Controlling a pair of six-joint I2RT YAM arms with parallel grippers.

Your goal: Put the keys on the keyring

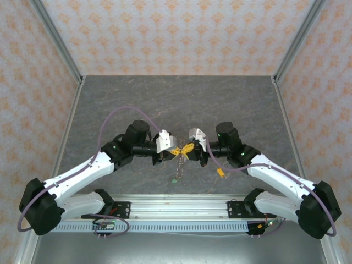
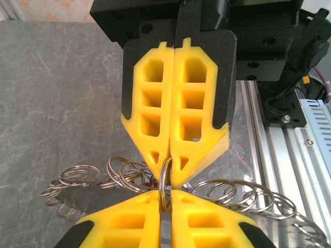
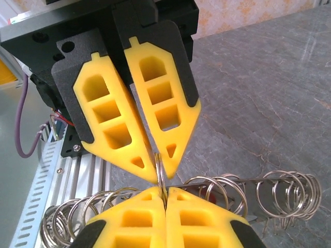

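Note:
Both grippers meet tip to tip over the table's near middle. My left gripper point(image 1: 177, 150) point(image 2: 165, 192) and my right gripper point(image 1: 187, 148) point(image 3: 165, 190) both pinch the same small silver ring point(image 2: 161, 183) point(image 3: 159, 166) edge-on between their yellow fingers. That ring belongs to the keyring point(image 2: 222, 188) point(image 3: 289, 191), a wiry chain of metal loops point(image 1: 176, 173) that hangs to either side and dangles below the grippers. A small red bit point(image 2: 152, 183) shows among the loops; I cannot tell whether it is a key's head. The keys are otherwise hidden.
The aluminium rail point(image 1: 176, 206) point(image 2: 289, 155) that carries the arm bases runs along the near edge, well to the near side of the grippers. Grey stone-look table point(image 1: 176, 99) stretches away to patterned walls. A purple cable runs along the right arm, and a separate yellow thing lies on the table.

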